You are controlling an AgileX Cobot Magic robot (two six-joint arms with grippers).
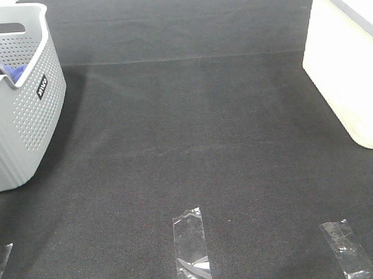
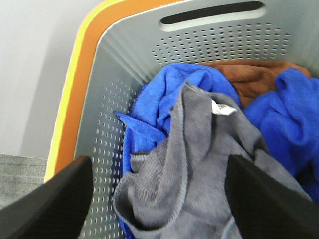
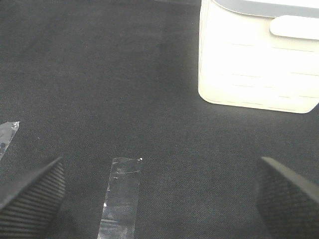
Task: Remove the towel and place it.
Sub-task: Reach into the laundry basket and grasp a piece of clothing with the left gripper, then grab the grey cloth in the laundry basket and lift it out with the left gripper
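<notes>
The slate-grey towel (image 2: 199, 164) lies crumpled inside the grey perforated basket (image 2: 129, 45), on top of a bright blue cloth (image 2: 279, 119) and a brown cloth (image 2: 249, 74). It has a small white tag near its upper fold. My left gripper (image 2: 159, 164) is open just above the towel, one finger on each side, holding nothing. In the high view the basket (image 1: 29, 116) stands at the far left, and neither gripper shows there. My right gripper (image 3: 160, 164) is open and empty above the black table.
A cream-white bin (image 1: 352, 68) stands at the right edge; it also shows in the right wrist view (image 3: 254, 59). Clear tape strips (image 1: 191, 252) lie on the black mat (image 1: 192, 133) near the front. An orange band (image 2: 75, 84) runs along the basket's rim.
</notes>
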